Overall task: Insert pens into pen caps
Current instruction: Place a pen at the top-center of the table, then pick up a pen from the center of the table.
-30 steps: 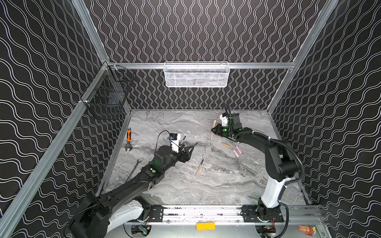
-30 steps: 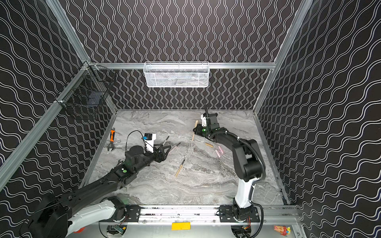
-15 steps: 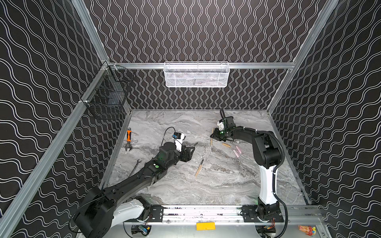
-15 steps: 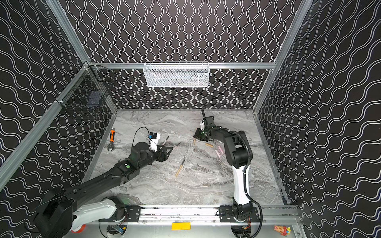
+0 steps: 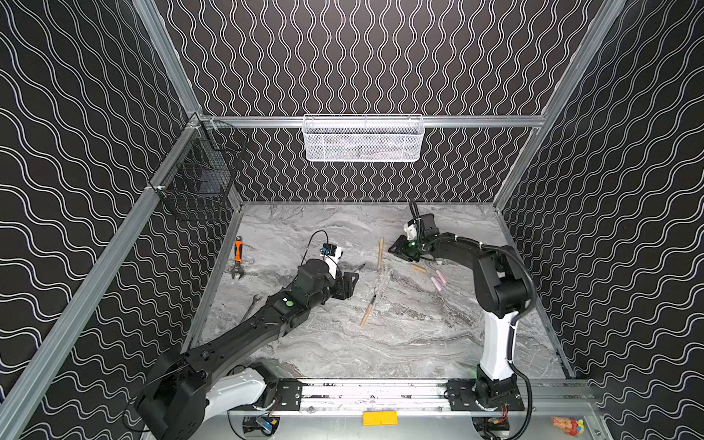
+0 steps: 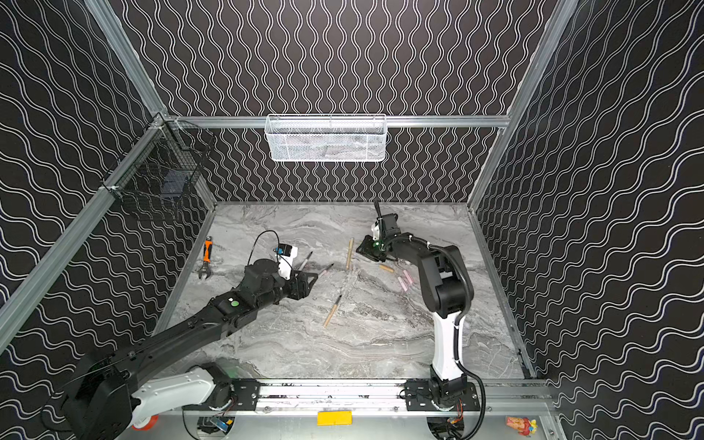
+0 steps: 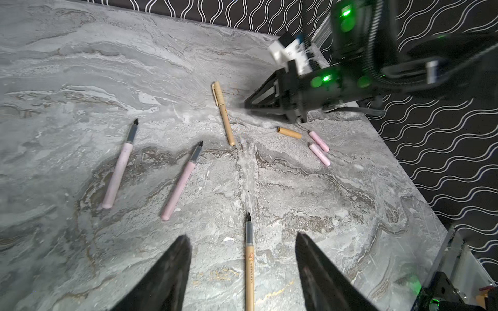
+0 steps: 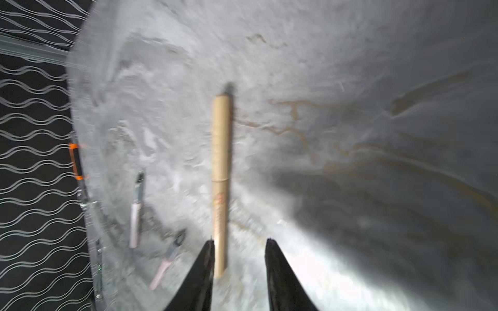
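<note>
A capped tan pen (image 8: 221, 175) lies on the marble table, just to the left of my right gripper (image 8: 239, 241), which is open; the pen touches neither finger. It shows in both top views (image 5: 380, 253) (image 6: 349, 254). My left gripper (image 7: 241, 237) is open and empty, hovering over an uncapped tan pen (image 7: 249, 269) (image 5: 367, 310). Two uncapped pink pens (image 7: 120, 172) (image 7: 182, 180) lie beside it. A tan pen cap (image 7: 289, 133) and two pink pen caps (image 7: 318, 140) (image 7: 319, 154) lie close by the right gripper (image 5: 396, 249), on its near side.
An orange-handled wrench (image 5: 238, 253) and a thin silver spanner (image 5: 253, 304) lie by the left wall. A black wire basket (image 5: 202, 183) hangs on the left wall and a white mesh basket (image 5: 364, 139) on the back wall.
My right gripper has gone from shut to open, and the capped tan pen it carried now lies on the table. The left arm has shifted slightly, its jaws still open.
</note>
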Robot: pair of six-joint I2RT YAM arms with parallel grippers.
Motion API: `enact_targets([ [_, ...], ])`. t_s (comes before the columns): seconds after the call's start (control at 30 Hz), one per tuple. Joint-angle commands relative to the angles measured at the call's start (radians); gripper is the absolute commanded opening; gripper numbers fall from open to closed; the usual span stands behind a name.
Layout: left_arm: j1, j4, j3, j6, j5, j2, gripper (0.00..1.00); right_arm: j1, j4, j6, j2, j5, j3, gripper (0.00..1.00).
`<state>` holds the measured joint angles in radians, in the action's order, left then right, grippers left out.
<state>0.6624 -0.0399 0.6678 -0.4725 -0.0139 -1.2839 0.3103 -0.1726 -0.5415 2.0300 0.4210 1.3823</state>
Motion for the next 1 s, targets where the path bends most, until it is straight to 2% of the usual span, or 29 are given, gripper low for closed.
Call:
enact_targets([
  [0.0, 0.007, 0.052, 0.016, 0.030, 0.031, -0.001, 0.65, 0.001, 0.013, 0.004, -0.123, 0.000, -0.038, 0.35],
  [0.07, 0.024, 0.092, 0.029, 0.045, 0.056, -0.018, 0.65, 0.001, 0.019, 0.026, -0.215, -0.016, -0.086, 0.37],
  [0.2, 0.086, 0.176, 0.075, 0.068, 0.097, -0.097, 0.64, 0.006, 0.117, 0.056, -0.392, -0.070, -0.288, 0.42],
  [0.33, 0.157, 0.255, 0.126, 0.091, 0.123, -0.189, 0.61, 0.010, 0.138, 0.125, -0.490, -0.140, -0.436, 0.44],
  [0.47, 0.227, 0.348, 0.179, 0.121, 0.164, -0.279, 0.59, 0.010, 0.072, 0.160, -0.516, -0.210, -0.477, 0.45],
  [0.7, 0.314, 0.436, 0.247, 0.142, 0.164, -0.407, 0.54, 0.008, 0.120, 0.150, -0.532, -0.212, -0.531, 0.45],
  [0.97, 0.330, 0.439, 0.267, 0.155, 0.180, -0.512, 0.47, 0.006, 0.154, 0.126, -0.526, -0.203, -0.550, 0.43],
])
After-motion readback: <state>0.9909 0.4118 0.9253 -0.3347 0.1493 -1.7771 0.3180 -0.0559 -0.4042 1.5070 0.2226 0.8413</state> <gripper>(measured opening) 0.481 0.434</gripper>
